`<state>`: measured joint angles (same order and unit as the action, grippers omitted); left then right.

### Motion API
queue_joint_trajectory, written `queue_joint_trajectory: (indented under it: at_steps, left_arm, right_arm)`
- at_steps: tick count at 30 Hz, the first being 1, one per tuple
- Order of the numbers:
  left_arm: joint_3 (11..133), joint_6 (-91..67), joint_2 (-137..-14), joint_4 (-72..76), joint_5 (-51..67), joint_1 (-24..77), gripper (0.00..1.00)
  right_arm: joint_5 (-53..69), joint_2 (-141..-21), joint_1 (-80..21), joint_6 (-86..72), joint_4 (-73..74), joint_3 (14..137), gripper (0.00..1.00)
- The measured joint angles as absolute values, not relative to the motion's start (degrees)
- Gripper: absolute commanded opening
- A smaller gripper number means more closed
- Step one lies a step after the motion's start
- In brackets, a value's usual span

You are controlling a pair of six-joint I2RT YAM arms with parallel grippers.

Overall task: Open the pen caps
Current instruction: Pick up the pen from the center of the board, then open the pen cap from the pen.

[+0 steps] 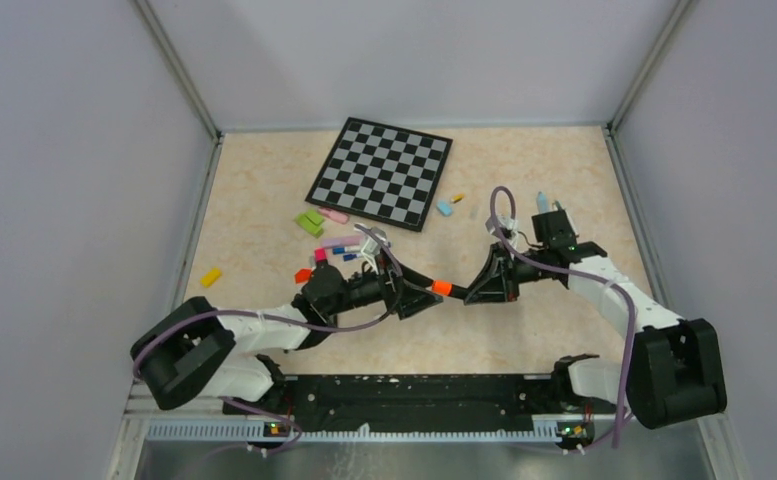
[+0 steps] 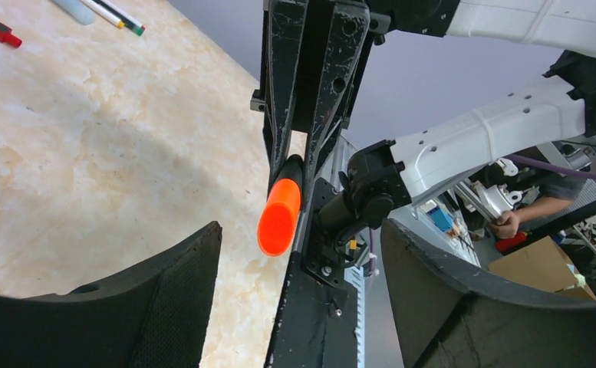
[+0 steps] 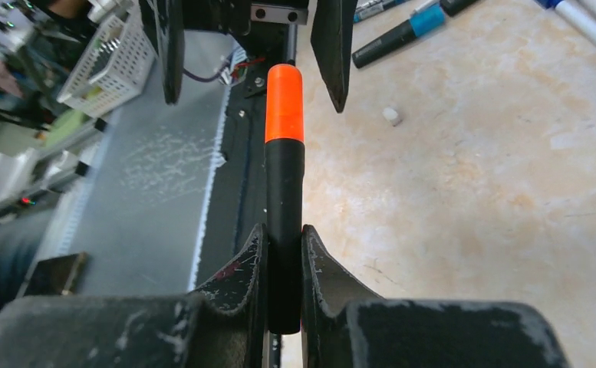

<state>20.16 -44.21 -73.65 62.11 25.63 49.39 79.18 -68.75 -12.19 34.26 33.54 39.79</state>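
Orange cap (image 3: 284, 103), black pen (image 3: 284, 184) — right gripper (image 3: 283, 249) pinching

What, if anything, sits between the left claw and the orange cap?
Nothing visible. The orange cap, on the black pen clamped in the right gripper, sits between the open fingers of the left gripper, touching neither.

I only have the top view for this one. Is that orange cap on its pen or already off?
Observer: On. The right wrist view shows the orange cap seated on a black pen.
Operator: Who holds the pen?
Observer: The right gripper, shut on the barrel.
Operator: And the left gripper?
Observer: The left gripper is open, one finger either side of the cap, gaps visible on both sides.
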Motion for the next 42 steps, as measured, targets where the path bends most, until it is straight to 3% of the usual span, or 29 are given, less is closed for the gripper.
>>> queue_joint_trajectory:
  at_steps: [10,15,24,33,34,37,42]
  left_arm:
    - [21.9,-47.3,-81.7,68.7,25.3,50.3,0.48]
    - [22.4,-48.2,-83.0,71.2,24.8,50.4,0.46]
    - [22.4,-49.0,-83.9,72.5,24.3,50.4,0.30]
    - [22.4,-49.0,-83.9,72.2,23.6,50.4,0.31]
    - [22.4,-49.0,-83.9,72.1,23.5,50.4,0.27]
    - [22.4,-49.2,-83.9,72.0,23.2,50.4,0.01]
    - [22.3,-49.4,-83.9,72.8,23.2,50.4,0.00]
  right_arm:
    - [82.7,-70.3,-12.2,15.3,20.7,37.9,0.00]
    - [82.7,-70.3,-12.2,12.8,18.7,37.5,0.00]
    - [82.9,-70.3,-12.3,12.3,18.4,37.4,0.00]
    - [83.1,-70.8,-12.7,13.3,19.1,37.4,0.00]
    - [83.1,-71.0,-12.7,13.5,19.3,37.4,0.00]
    - [83.1,-71.1,-12.8,14.1,19.9,37.4,0.00]
    - [83.4,-71.2,-12.9,15.0,20.4,37.4,0.00]
